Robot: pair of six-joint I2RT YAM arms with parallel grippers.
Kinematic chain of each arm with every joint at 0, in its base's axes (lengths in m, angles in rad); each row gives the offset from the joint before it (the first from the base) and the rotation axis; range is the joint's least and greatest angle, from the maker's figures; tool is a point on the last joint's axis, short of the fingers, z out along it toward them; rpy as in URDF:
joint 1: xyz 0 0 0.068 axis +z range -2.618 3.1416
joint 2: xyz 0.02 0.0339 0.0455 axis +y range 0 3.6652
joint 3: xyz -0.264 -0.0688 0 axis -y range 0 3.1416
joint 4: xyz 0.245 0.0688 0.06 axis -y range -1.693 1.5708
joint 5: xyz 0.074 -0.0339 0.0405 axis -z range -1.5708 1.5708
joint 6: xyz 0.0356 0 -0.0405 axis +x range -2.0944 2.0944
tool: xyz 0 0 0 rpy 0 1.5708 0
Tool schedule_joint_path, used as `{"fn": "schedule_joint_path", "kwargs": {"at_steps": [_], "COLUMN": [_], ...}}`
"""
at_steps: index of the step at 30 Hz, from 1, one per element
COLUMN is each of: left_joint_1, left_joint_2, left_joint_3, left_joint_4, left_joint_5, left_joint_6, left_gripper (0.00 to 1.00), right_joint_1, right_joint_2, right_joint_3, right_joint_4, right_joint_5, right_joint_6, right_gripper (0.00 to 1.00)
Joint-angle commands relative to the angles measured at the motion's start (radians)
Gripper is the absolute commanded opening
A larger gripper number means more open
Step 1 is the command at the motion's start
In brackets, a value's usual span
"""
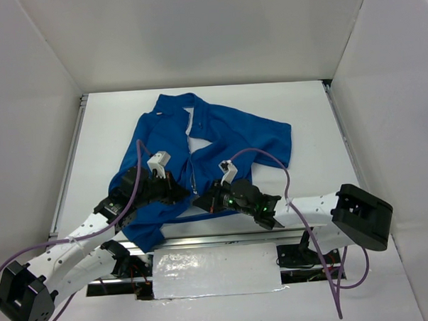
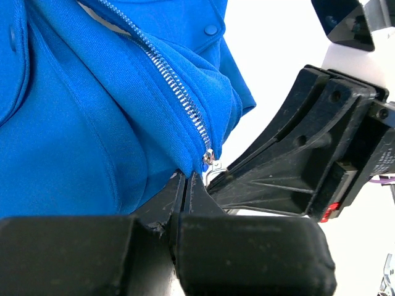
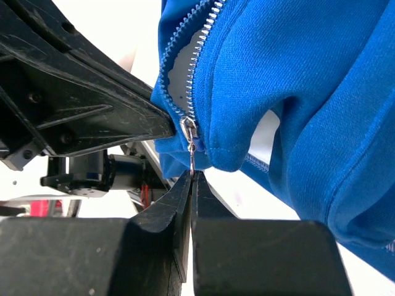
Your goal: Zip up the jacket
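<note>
The royal-blue jacket [image 1: 220,139] lies flat on the white table, collar at the far side, with its light zipper [image 1: 194,168] running down the middle. It gapes open near the chest, where pale lining shows. My left gripper [image 1: 178,194] [image 2: 185,176] is shut on the jacket's bottom hem just beside the zipper's lower end. The silver slider [image 2: 208,157] [image 3: 188,129] sits at the bottom of the teeth. My right gripper [image 1: 201,201] [image 3: 192,174] is shut on the thin metal pull tab [image 3: 192,161] hanging from that slider. The two grippers nearly touch.
White walls box in the table [image 1: 304,114] on three sides. A metal rail [image 1: 224,239] runs along the near edge, with a silver foil patch [image 1: 215,270] below it. Purple cables [image 1: 271,158] loop over both arms.
</note>
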Motion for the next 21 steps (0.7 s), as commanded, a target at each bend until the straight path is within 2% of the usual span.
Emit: {"fn": "schedule_joint_path", "kwargs": {"at_steps": [1, 6, 9, 16, 18, 21], "left_joint_1": [-0.004, -0.004, -0.004, -0.004, -0.004, -0.004], "left_joint_2": [-0.005, 0.002, 0.006, 0.006, -0.003, -0.017], "left_joint_3": [0.037, 0.033, 0.030, 0.024, 0.024, 0.014], "left_joint_4": [0.052, 0.058, 0.069, 0.075, 0.072, 0.086], "left_joint_5": [0.026, 0.031, 0.040, 0.065, 0.066, 0.089], "left_joint_6": [0.026, 0.026, 0.027, 0.025, 0.024, 0.019], "left_gripper": [0.00, 0.00, 0.00, 0.00, 0.00, 0.00], "right_joint_1": [0.013, 0.010, -0.007, -0.079, -0.154, -0.196], "right_joint_2": [-0.054, -0.088, -0.090, -0.050, 0.001, 0.033], "right_joint_3": [0.041, 0.089, 0.139, 0.177, 0.156, 0.131], "right_joint_4": [-0.027, -0.101, -0.132, -0.078, -0.015, 0.111], "right_joint_5": [0.031, 0.001, -0.099, -0.274, -0.358, -0.452], "right_joint_6": [0.037, 0.069, 0.109, 0.199, 0.266, 0.333], "right_gripper": [0.00, 0.00, 0.00, 0.00, 0.00, 0.00]}}
